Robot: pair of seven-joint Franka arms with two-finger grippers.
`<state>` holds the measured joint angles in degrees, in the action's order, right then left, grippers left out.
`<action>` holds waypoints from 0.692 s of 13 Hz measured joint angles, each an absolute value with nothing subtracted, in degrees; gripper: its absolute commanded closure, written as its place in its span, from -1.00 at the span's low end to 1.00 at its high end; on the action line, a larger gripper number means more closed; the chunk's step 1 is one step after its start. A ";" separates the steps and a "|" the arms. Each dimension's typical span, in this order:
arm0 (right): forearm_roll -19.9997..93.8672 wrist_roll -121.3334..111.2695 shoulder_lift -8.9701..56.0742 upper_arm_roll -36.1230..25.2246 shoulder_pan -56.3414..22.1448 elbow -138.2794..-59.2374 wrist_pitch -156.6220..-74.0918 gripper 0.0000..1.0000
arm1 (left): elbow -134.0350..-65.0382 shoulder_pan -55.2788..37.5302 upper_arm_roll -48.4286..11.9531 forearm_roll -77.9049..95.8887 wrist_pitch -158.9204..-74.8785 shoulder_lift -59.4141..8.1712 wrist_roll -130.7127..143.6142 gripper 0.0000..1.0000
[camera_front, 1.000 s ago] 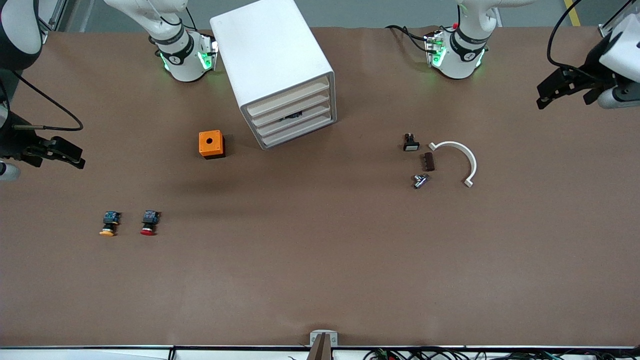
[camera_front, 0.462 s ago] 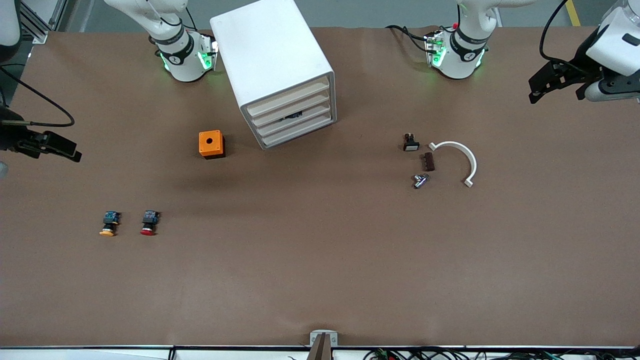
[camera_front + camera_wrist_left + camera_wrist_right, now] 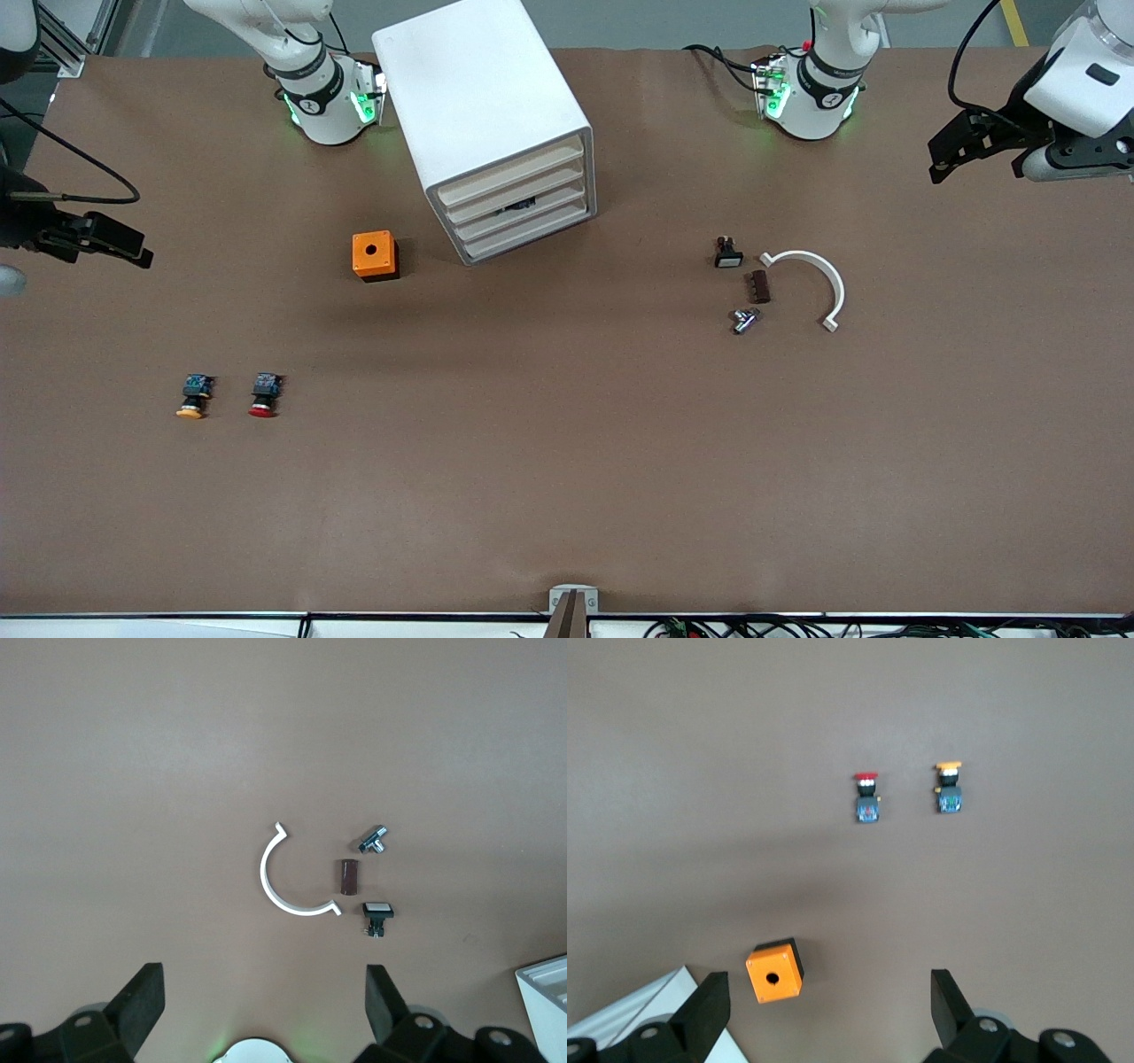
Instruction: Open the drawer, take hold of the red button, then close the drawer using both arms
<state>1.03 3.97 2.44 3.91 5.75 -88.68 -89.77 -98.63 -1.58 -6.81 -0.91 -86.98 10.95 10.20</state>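
The white cabinet (image 3: 483, 106) stands between the arm bases, and all four pale beige drawer fronts (image 3: 518, 199) are shut. The red-capped button (image 3: 263, 396) lies on the table toward the right arm's end, nearer the front camera than the cabinet. It also shows in the right wrist view (image 3: 866, 798). My right gripper (image 3: 120, 246) hangs open and empty in the air over the right arm's end of the table; its wrist view shows it (image 3: 826, 1010) spread wide. My left gripper (image 3: 952, 152) hangs open and empty over the left arm's end (image 3: 263, 1005).
An orange-yellow-capped button (image 3: 192, 397) lies beside the red one. An orange box with a hole (image 3: 374, 255) sits beside the cabinet. A white arc (image 3: 811, 283), a brown block (image 3: 759, 286), a metal fitting (image 3: 742, 320) and a black switch (image 3: 728, 253) lie toward the left arm's end.
Both grippers have drifted a little toward the bases' edge of the table, the left one also toward the cabinet. Nothing on the table has moved.
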 measured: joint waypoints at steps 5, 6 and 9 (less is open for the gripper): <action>1.13 4.24 -3.94 3.05 7.10 -96.06 -93.06 -1.00 | -100.58 -1.22 -6.22 -0.91 -89.24 12.88 9.45 -1.00; 1.17 4.24 -4.29 2.95 7.28 -96.15 -92.98 -1.00 | -100.31 -1.07 -5.77 -0.91 -89.41 12.61 8.71 -1.00; 1.29 4.24 -4.59 3.03 7.32 -96.36 -90.75 -1.00 | -99.50 -0.66 -5.32 -0.91 -89.64 11.80 8.19 -1.00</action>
<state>1.29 4.24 -4.59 3.03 7.32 -96.36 -90.75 -99.50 -0.66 -5.32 -0.91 -89.64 11.80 8.19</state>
